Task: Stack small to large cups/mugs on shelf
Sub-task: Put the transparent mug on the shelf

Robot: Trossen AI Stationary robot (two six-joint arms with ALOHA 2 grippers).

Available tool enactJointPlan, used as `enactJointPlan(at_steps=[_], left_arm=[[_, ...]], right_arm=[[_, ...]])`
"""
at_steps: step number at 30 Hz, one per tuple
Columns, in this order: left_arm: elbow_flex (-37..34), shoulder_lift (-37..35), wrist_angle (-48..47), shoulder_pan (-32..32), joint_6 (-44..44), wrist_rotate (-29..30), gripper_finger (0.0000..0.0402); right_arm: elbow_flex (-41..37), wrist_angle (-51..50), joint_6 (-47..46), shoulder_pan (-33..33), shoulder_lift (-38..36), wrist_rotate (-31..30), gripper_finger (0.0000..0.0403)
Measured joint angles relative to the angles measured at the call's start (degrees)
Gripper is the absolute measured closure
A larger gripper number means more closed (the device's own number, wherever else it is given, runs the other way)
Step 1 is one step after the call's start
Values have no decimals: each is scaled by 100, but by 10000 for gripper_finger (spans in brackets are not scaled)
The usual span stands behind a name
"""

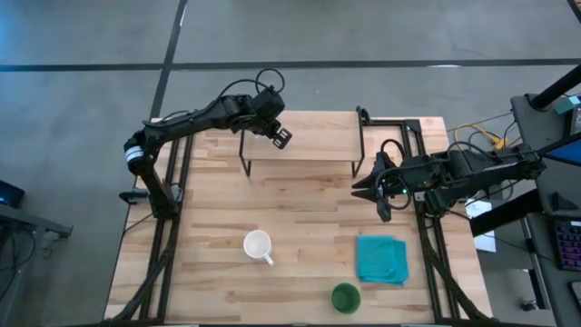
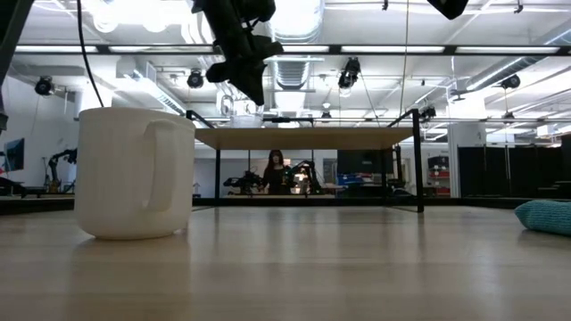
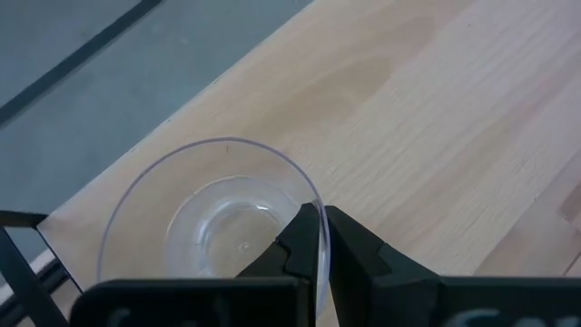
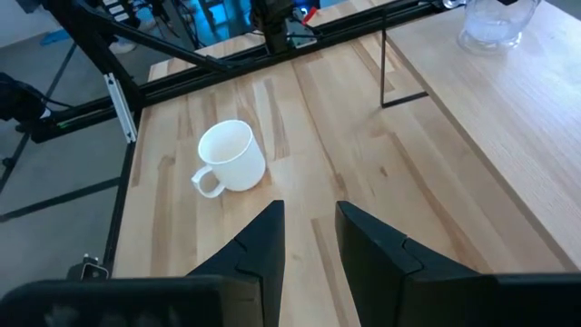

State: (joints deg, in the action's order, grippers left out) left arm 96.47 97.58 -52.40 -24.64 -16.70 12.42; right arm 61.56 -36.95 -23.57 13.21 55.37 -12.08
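The clear glass cup [image 3: 218,218] stands on the left end of the light-wood shelf [image 1: 313,141], near a corner; it also shows in the low view [image 2: 245,116] and the right wrist view [image 4: 495,23]. My left gripper [image 3: 320,238] is over it, shut on its rim. The white mug [image 1: 258,245] stands upright on the table's near middle, handle toward the near right. The green cup [image 1: 345,297] stands at the near edge. My right gripper [image 1: 368,186] is open and holds nothing, above the table by the shelf's right end. My left gripper holds the glass cup by its rim [image 3: 313,204], pinched with one finger inside the cup and one outside. The fingers [image 3: 290,241] come from above, slanting down. The cup sits upright with its base on the shelf.
A folded teal cloth [image 1: 381,259] lies on the table's near right, between my right gripper and the green cup. The rest of the shelf top [image 4: 508,100] is bare wood. Thin black legs [image 1: 361,150] carry the shelf. Open tabletop lies between the shelf and the mug.
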Motion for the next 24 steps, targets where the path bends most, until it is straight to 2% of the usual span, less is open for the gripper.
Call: enactJointPlan(at_steps=[19,24], left_arm=[[23,-42,-19,4,61,-264,401],[23,-44,-15,4,402,-262,401]], right_arm=[[0,-2,0,2,0,0,307],[0,-2,-2,2,0,0,307]])
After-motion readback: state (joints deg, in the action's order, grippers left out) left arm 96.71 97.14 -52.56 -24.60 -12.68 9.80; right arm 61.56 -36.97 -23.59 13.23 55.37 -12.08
